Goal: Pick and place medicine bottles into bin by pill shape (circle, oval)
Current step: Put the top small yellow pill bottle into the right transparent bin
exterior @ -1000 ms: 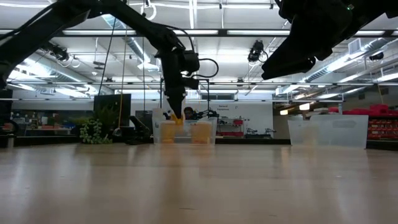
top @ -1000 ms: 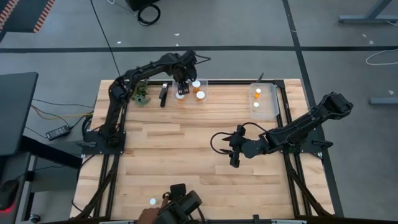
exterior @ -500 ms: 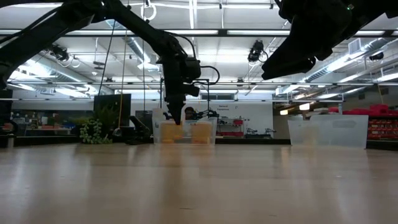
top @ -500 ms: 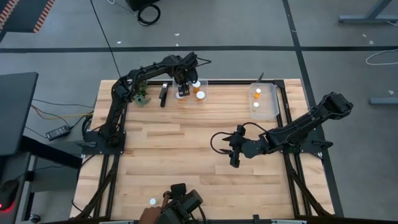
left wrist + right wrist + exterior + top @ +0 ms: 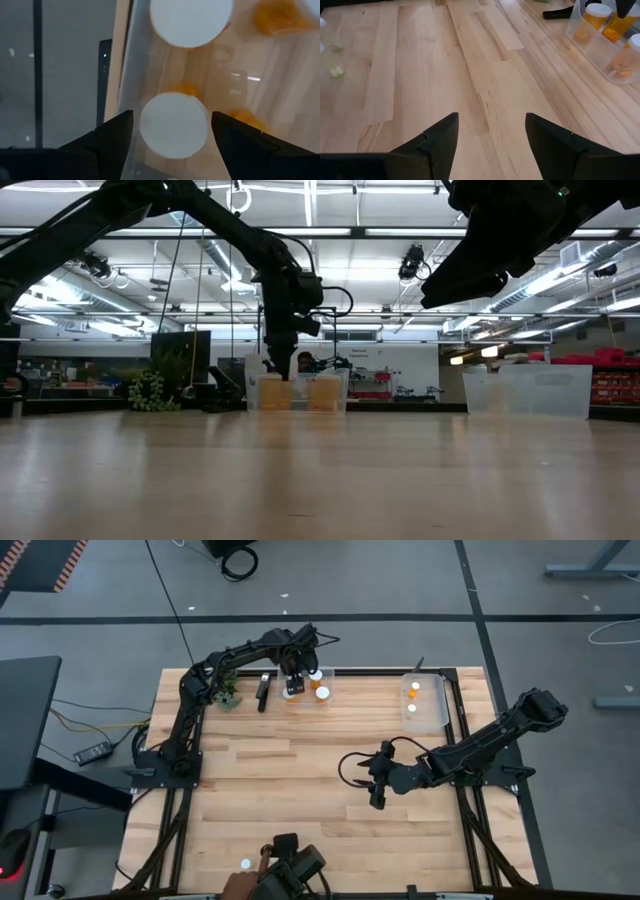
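Step in hand: releasing a bottle (image 5: 173,126) into the left bin (image 5: 308,686), by the look of it; white cap sits between the spread fingers of the left gripper (image 5: 293,683), with gaps showing on both sides.
Left gripper: over the left bin at the table's far edge, pointing straight down, fingers spread and clear of the cap.
Left arm: stretched from its base at the left edge toward the far edge, wrist bent down above the bin.
Bottles in left bin: at least three, white caps up; a second cap (image 5: 191,20) lies just beside the released one.
Right bin (image 5: 424,700): near the far right corner, two bottles inside.
Stray bottles (image 5: 245,863): two close together at the near edge, left of centre.
Right gripper (image 5: 377,789): hovering over the table's middle, fingers spread, holding nothing.
Next move: probably a straight lift out of the bin without nudging the neighbouring caps, then a reach for a bottle at the near edge.
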### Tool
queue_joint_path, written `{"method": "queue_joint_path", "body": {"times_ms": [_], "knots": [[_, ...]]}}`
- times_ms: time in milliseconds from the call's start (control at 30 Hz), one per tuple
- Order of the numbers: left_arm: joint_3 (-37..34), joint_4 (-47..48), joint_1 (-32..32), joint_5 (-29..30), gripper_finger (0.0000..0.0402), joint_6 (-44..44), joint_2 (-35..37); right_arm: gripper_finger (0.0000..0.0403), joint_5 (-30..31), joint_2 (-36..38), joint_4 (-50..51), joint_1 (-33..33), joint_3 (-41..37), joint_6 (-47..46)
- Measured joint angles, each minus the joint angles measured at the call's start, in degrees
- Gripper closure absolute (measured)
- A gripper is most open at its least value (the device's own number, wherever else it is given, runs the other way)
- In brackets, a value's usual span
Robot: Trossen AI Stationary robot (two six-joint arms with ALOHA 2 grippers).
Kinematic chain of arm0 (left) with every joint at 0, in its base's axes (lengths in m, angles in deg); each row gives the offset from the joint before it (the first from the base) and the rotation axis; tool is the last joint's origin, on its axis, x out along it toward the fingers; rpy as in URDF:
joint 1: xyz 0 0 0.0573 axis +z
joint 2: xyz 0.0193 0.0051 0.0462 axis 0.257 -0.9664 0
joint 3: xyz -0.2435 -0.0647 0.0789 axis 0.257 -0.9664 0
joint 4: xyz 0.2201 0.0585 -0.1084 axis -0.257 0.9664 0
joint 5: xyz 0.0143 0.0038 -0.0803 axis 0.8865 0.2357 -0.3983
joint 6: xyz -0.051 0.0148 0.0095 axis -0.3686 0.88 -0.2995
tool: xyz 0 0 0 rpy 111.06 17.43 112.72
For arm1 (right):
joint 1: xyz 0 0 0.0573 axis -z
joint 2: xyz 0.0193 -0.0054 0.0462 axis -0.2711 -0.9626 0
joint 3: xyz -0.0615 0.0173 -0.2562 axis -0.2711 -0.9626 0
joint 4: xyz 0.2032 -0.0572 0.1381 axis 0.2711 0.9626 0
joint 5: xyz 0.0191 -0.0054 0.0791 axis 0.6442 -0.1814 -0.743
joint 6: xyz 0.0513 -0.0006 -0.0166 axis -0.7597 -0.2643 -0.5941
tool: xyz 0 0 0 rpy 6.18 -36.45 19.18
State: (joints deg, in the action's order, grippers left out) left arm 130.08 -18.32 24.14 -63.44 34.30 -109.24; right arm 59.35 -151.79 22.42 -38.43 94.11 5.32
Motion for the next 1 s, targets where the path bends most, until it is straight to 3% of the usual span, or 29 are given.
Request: {"method": "queue_joint_path", "body": {"times_ms": [533, 800, 1000], "knots": [[0.06, 2.53, -1.15, 0.55, 0.0124, 1.85, 7.26, 0.0167, 0.0, 0.0, 0.09, 0.02, 0.0, 0.02], [0.07, 15.15, -7.89, 0.27, 0.0154, 3.15, 12.68, 0.0167, -0.04, 0.0, -0.38, -0.22, 0.3, 0.04], [0.07, 25.96, -15.08, 0.22, 0.0178, -5.54, 15.11, 0.0167, 1.41, 0.0, 0.65, -3.31, 2.12, 2.37]]}}
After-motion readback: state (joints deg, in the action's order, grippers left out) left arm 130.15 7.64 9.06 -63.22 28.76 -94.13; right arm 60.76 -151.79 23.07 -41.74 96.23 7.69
